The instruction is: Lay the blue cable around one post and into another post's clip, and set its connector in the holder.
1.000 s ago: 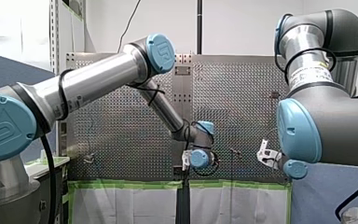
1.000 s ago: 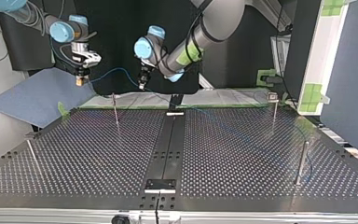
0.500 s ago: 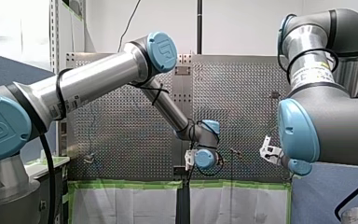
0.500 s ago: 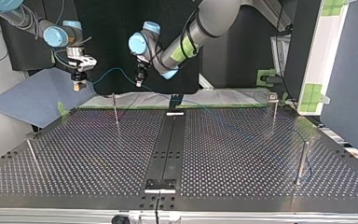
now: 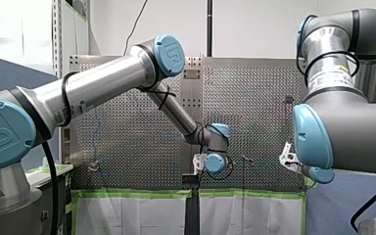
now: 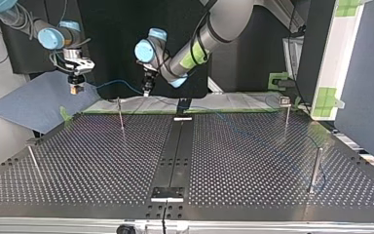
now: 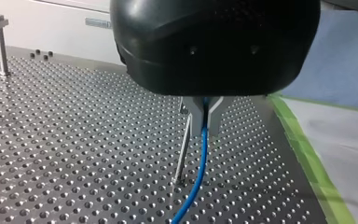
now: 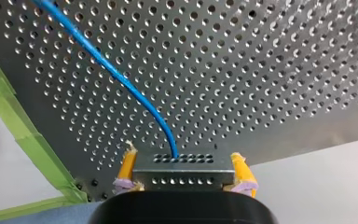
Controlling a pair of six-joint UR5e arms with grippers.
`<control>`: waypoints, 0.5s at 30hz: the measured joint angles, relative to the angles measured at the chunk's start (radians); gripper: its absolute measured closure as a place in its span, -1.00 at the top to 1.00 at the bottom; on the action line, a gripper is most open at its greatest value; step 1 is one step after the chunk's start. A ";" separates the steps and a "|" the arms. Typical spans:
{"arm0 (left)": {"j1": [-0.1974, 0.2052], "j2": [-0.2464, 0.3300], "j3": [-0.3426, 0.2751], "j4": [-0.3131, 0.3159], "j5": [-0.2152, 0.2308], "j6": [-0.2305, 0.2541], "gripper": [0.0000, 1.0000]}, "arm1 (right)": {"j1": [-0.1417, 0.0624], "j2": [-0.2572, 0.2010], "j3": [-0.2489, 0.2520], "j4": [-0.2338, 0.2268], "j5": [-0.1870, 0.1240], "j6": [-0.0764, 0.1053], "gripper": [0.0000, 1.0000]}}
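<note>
Standing are four posts (image 6: 121,114) (image 6: 286,117) (image 6: 315,168) (image 6: 34,163); left fingers (image 7: 214,114) pinch one blue cable (image 7: 200,158), right fingers (image 8: 240,170) clamp its connector (image 8: 183,168).

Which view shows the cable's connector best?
The right wrist view: the connector sits close in my right gripper, blue cable leaving it. The top view shows it tiny; front and left wrist views miss it.

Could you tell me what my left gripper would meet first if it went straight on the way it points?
The left gripper would probably meet the table by the post's foot; depth is unclear, so the post may come first.
</note>
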State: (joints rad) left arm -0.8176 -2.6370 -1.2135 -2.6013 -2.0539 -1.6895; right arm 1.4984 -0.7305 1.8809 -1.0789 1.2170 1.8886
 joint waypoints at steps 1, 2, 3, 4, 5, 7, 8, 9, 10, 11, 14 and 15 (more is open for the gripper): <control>0.002 0.000 0.002 0.000 0.001 0.000 -1.00 | -0.003 0.000 -0.001 0.000 -0.005 0.002 -1.00; 0.003 0.000 0.003 0.000 0.001 -0.001 -1.00 | -0.005 0.000 -0.003 0.000 -0.011 0.004 -1.00; 0.004 0.000 0.003 0.001 0.002 -0.002 -1.00 | -0.008 0.000 -0.006 0.002 -0.020 0.008 -1.00; 0.006 0.000 0.004 0.001 0.002 -0.004 -1.00 | -0.010 0.000 -0.009 0.003 -0.027 0.012 -1.00; 0.007 0.000 0.005 0.002 0.003 -0.005 -1.00 | -0.012 0.000 -0.012 0.005 -0.034 0.015 -1.00; 0.007 0.000 0.006 0.004 0.008 -0.007 -1.00 | -0.015 0.001 -0.020 0.014 -0.049 0.020 -1.00; 0.007 0.000 0.007 0.005 0.009 -0.008 -1.00 | -0.016 0.001 -0.024 0.020 -0.054 0.021 -1.00; 0.007 0.000 0.007 0.007 0.011 -0.009 -1.00 | -0.016 0.001 -0.028 0.026 -0.058 0.021 -1.00; 0.007 0.000 0.008 0.010 0.013 -0.010 -1.00 | -0.017 0.001 -0.033 0.032 -0.063 0.021 -1.00; 0.008 0.000 0.008 0.012 0.014 -0.011 -1.00 | -0.017 0.001 -0.035 0.036 -0.066 0.021 -1.00; 0.010 -0.003 0.010 0.017 0.017 -0.014 -1.00 | -0.017 0.001 -0.041 0.040 -0.072 0.022 -1.00; 0.012 -0.004 0.011 0.018 0.018 -0.015 -1.00 | -0.017 0.001 -0.043 0.040 -0.072 0.022 -1.00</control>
State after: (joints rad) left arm -0.8060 -2.6406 -1.2024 -2.5836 -2.0363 -1.7042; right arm 1.4812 -0.7294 1.8382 -1.0389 1.1445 1.9109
